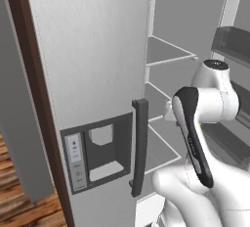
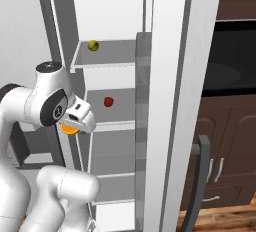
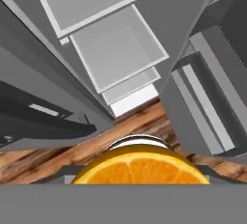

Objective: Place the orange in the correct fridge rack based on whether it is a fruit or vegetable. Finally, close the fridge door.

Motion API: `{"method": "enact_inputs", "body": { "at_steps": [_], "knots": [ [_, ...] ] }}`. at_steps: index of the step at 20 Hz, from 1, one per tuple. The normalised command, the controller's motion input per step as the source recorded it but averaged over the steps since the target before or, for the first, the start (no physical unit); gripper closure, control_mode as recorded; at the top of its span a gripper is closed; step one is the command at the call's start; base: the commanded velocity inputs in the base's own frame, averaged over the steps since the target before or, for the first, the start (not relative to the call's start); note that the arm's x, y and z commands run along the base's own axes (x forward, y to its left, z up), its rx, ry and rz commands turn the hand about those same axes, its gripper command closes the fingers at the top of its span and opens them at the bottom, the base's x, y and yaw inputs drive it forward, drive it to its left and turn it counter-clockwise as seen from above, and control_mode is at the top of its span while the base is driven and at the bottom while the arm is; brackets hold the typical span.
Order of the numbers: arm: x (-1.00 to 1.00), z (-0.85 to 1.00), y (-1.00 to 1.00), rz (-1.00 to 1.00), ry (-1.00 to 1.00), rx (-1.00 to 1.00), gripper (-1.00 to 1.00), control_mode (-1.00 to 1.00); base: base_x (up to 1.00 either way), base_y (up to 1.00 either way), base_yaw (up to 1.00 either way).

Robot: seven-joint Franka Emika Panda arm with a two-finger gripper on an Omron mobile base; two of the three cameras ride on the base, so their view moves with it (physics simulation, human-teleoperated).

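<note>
End effector (image 2: 71, 126) grips the orange (image 3: 141, 168) (no legible writing).

Perhaps fruit on fridge rack (image 2: 107, 67)

Orange (image 3: 141, 168) held low outside the open fridge, below the fridge rack (image 2: 107, 56).

Round orange-coloured orange (image 3: 141, 169): bright orange flesh, pale segment lines. Thin flat fridge rack (image 2: 107, 56): grey, pale front edge. Small round yellow-green fruit (image 2: 93, 45); small red fruit (image 2: 108, 101). Wooden plank floor (image 3: 58, 153): brown, streaked.
</note>
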Motion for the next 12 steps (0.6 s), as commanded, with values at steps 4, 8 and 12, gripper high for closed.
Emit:
{"method": "enact_inputs", "body": {
  "at_steps": [4,8,12],
  "knots": [
    [0.09,0.48,-0.33,0.0,-0.3,0.0,1.0,-1.0,0.0,0.0,0.0],
    [0.6,0.58,-0.2,0.04,-0.29,0.0,1.0,-1.0,0.0,0.0,0.0],
    [0.44,0.68,0.0,0.02,-0.22,0.0,1.0,-1.0,0.0,0.0,0.0]
  ]
}}
